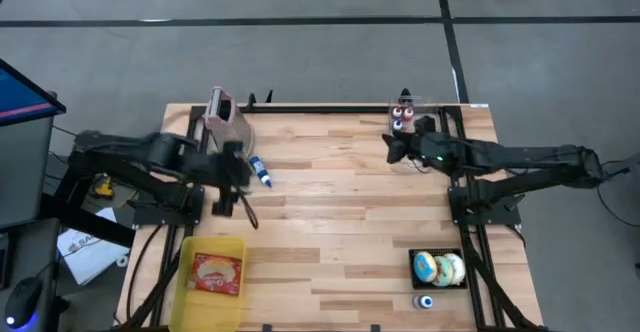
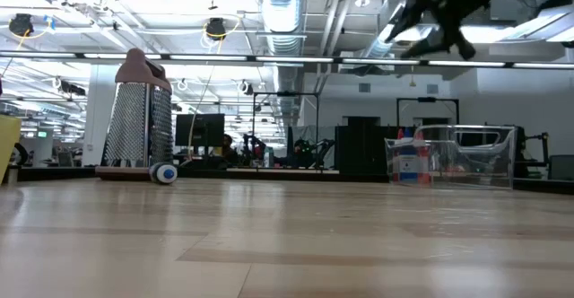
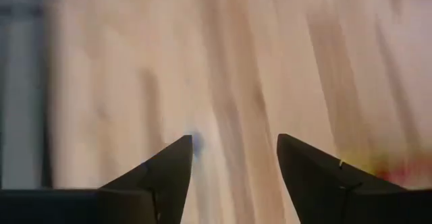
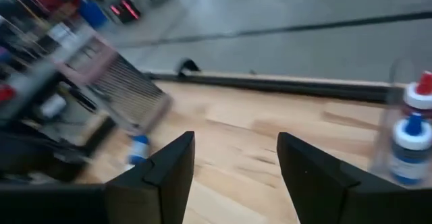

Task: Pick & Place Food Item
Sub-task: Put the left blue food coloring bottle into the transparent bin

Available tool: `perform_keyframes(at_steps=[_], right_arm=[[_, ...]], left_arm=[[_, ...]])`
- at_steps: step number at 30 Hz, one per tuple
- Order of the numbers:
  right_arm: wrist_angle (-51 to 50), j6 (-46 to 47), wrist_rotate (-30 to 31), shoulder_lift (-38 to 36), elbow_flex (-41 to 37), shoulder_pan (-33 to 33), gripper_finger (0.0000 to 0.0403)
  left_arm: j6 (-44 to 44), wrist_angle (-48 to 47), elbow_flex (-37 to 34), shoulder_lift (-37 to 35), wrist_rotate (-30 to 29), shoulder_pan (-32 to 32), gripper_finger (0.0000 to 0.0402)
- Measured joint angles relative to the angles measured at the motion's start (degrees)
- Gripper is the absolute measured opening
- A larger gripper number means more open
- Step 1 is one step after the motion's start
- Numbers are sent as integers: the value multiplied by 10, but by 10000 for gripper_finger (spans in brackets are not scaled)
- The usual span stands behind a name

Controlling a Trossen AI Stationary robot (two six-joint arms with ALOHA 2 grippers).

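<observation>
Food item work looks barely begun: the wrapped snack (image 1: 218, 273) lies in the yellow tray (image 1: 190, 257) and the donuts (image 1: 439, 268) in the black tray (image 1: 460, 256), while left gripper (image 1: 232, 177) and right gripper (image 1: 394, 148) hover spread apart and empty.

Left gripper (image 1: 243, 184) at the table's left side, angled steeply down, fingers (image 3: 162, 180) parted, nothing between them; right gripper (image 1: 393, 149) near the far right corner — raised, tipped slightly below level, fingers (image 4: 165, 170) apart, empty; both arms reaching inward.
</observation>
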Motion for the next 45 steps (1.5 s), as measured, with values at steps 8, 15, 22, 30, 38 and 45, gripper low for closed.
perform_keyframes(at_steps=[8, 15, 22, 30, 38, 45], right_arm=[[40, 20, 113, -34, 1, 114, 196], [48, 42, 138, -33, 0, 159, 196], [53, 64, 162, -33, 0, 195, 196], [52, 80, 201, -33, 0, 242, 196], [51, 88, 241, -33, 0, 278, 196], [49, 95, 245, -33, 0, 299, 196]], left_arm=[[210, 2, -128, 127, -26, 93, 237], [388, 96, -173, 206, -31, 178, 243], [442, 202, -202, 242, -27, 214, 241], [458, 209, -206, 291, -27, 250, 240], [453, 226, -206, 326, -14, 277, 233], [392, 244, -206, 331, 30, 265, 171]])
